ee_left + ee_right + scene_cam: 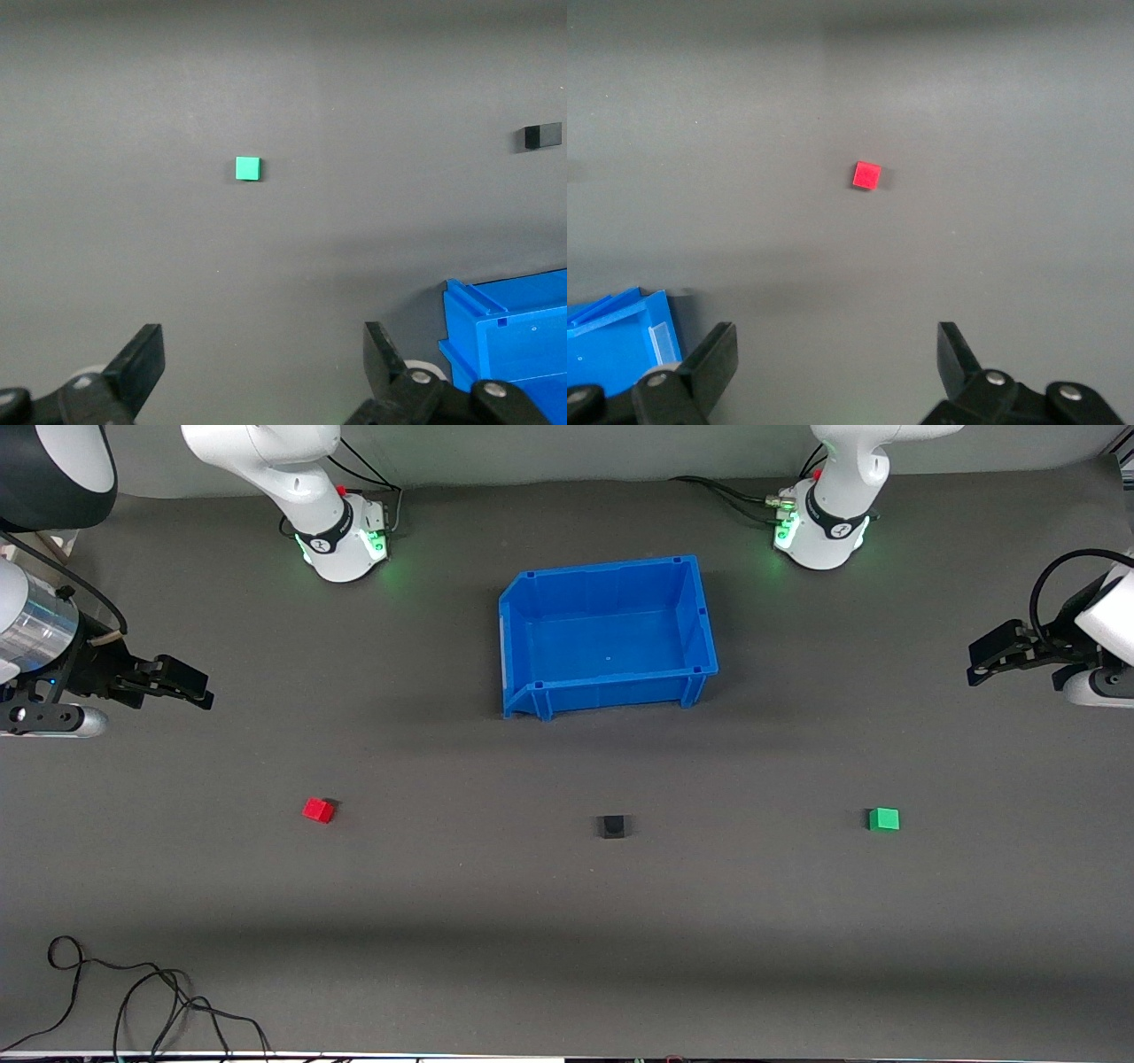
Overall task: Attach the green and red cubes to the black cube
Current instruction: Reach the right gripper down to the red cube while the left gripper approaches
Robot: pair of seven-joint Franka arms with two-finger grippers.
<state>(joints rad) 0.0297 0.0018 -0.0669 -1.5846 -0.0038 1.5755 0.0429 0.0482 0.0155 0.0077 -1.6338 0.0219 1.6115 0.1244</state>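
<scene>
The red cube (318,810), the black cube (613,826) and the green cube (883,819) lie apart in a row on the grey mat, with the black one in the middle. The red cube is toward the right arm's end, the green toward the left arm's end. My right gripper (190,686) is open and empty above the mat at its own end. Its wrist view shows the red cube (866,175) ahead of the open gripper (837,354). My left gripper (979,664) is open and empty above the mat at its own end. Its wrist view shows the green cube (248,168) ahead of the open gripper (264,354), and the black cube (542,135).
An empty blue bin (611,689) stands mid-table, farther from the front camera than the cubes. It also shows in the left wrist view (496,336) and the right wrist view (620,328). Loose black cables (133,1001) lie at the near edge, toward the right arm's end.
</scene>
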